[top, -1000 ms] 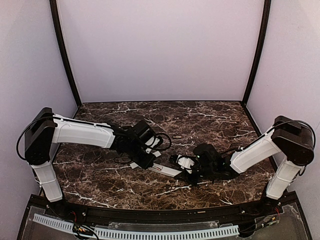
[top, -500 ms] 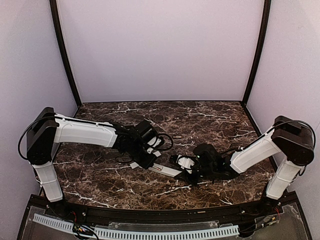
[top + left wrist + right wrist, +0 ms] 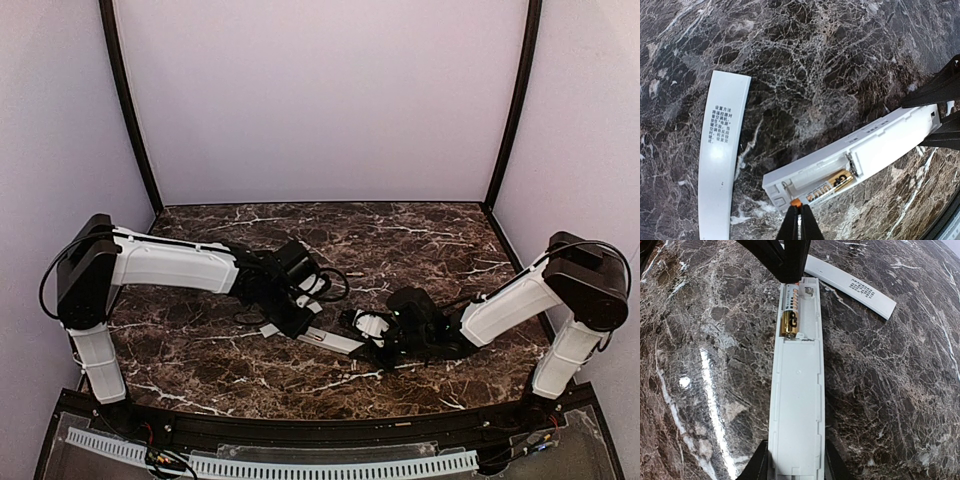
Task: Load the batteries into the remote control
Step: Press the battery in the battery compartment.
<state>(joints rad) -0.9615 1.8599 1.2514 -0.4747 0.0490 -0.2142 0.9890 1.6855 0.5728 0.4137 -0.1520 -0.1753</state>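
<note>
The remote control (image 3: 797, 390) is a slim white bar lying back-up on the marble, with its battery bay open at the far end. It also shows in the left wrist view (image 3: 890, 137) and the top view (image 3: 335, 342). A gold and black battery (image 3: 791, 312) lies in one slot (image 3: 834, 183); the slot beside it is empty. My left gripper (image 3: 796, 209) is shut, its tips against the battery's orange end at the bay's edge (image 3: 300, 325). My right gripper (image 3: 796, 467) is shut on the remote's near end (image 3: 378, 345), one finger on each long side.
A thin flat white strip (image 3: 720, 155) with printed text lies on the marble beside the remote's open end, also in the right wrist view (image 3: 850, 285). Purple walls close in the table on three sides.
My left arm has edged slightly right, towards the remote's open end. The right arm and the remote have not moved.
</note>
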